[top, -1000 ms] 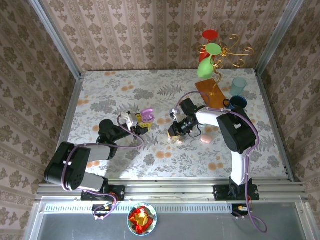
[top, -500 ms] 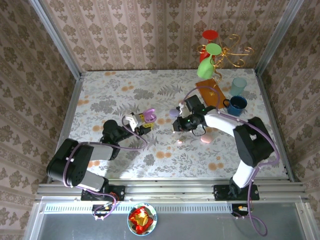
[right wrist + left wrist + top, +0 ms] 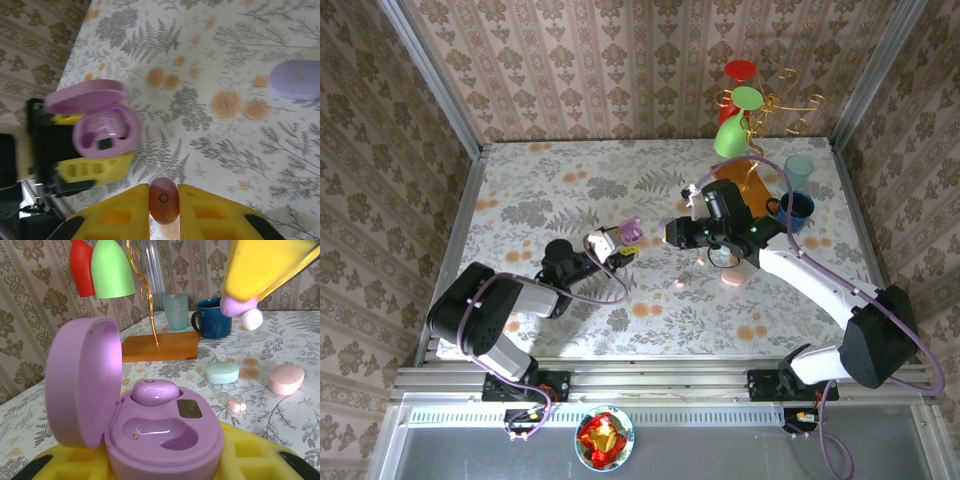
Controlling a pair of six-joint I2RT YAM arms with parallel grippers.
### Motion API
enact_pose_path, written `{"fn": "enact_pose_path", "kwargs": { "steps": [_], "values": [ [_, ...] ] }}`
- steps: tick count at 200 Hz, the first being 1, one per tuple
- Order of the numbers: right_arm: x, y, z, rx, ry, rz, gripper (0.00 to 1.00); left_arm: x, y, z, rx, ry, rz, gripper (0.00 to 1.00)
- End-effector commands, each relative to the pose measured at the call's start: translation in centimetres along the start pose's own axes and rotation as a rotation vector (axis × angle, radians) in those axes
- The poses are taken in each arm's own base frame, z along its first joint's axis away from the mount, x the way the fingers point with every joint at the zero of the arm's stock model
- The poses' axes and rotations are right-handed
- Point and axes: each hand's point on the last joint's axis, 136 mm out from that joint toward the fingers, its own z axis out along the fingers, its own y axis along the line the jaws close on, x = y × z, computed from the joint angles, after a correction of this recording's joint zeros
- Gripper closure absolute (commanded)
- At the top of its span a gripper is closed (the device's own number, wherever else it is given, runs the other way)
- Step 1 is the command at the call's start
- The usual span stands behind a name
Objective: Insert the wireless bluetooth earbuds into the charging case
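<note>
My left gripper (image 3: 613,246) is shut on the open lilac charging case (image 3: 165,435), its lid (image 3: 82,380) tilted up to the left. One lilac earbud (image 3: 154,390) sits in the far slot; the near slot (image 3: 160,432) is bare. My right gripper (image 3: 163,200) is shut on a second lilac earbud (image 3: 163,201), pinched between the yellow pads. It hangs in the air just right of the case (image 3: 631,232). The left wrist view catches that earbud (image 3: 240,305) above and to the right. A pink earbud (image 3: 680,284) lies loose on the table.
A mint case (image 3: 222,372) and a pink case (image 3: 730,279) lie shut near the right arm, and a shut lilac case (image 3: 296,80) behind. At the back right stand a blue mug (image 3: 796,210), a teal glass (image 3: 799,170) and a cup tree on a wooden base (image 3: 745,180).
My right gripper has risen off the table with the lilac earbud and swung back. My left gripper has carried the open case to the right, closer to it.
</note>
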Motion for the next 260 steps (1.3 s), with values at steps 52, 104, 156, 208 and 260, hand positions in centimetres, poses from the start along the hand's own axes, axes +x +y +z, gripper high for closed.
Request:
{"fn": "enact_pose_path", "kwargs": {
  "steps": [52, 104, 156, 208, 260],
  "values": [
    [-1.6, 4.7, 1.8, -0.036, -0.002, -0.102, 0.81, -1.4, -0.4, 1.7, 0.001, -0.039, 0.045, 0.80],
    [-1.5, 4.9, 3.3, -0.040, 0.019, -0.116, 0.81, -1.9, -1.2, 1.8, 0.023, -0.054, 0.038, 0.80],
    [-1.0, 4.0, 4.4, -0.016, 0.038, -0.112, 0.81, -2.1, -1.3, 1.9, 0.021, -0.055, 0.037, 0.80],
    [-0.1, 3.6, 5.4, -0.022, 0.076, -0.098, 0.81, -2.1, -1.1, 1.9, 0.008, -0.053, 0.021, 0.80],
    [-0.2, 3.6, 4.7, -0.021, 0.061, -0.091, 0.68, -1.8, -1.0, 1.8, 0.001, -0.048, 0.023, 0.80]
  ]
}}
